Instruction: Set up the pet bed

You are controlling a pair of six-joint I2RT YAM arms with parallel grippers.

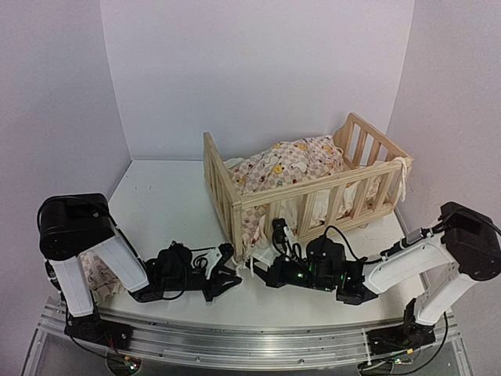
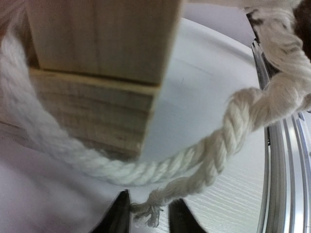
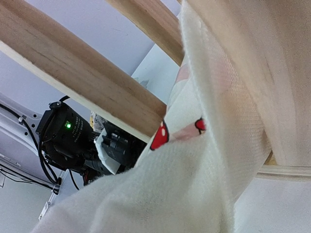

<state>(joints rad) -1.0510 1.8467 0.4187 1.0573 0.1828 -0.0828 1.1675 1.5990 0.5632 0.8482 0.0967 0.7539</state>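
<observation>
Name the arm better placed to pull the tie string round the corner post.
Left: the string's end lies between the left gripper's fingers, by the post. The right gripper is shut, near the cushion.

Left fingers (image 2: pixel 119 216) are cut off by the bottom edge.

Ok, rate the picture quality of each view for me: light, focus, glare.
Top external: even, soft light, faint shadows, the pet bed sharp. Left wrist: the tie string is fairly crisp, the wooden post softer, slight glare on the metal rail. Right wrist: the cream cushion fabric crowds the lens and blurs; the slat is clearer.
</observation>
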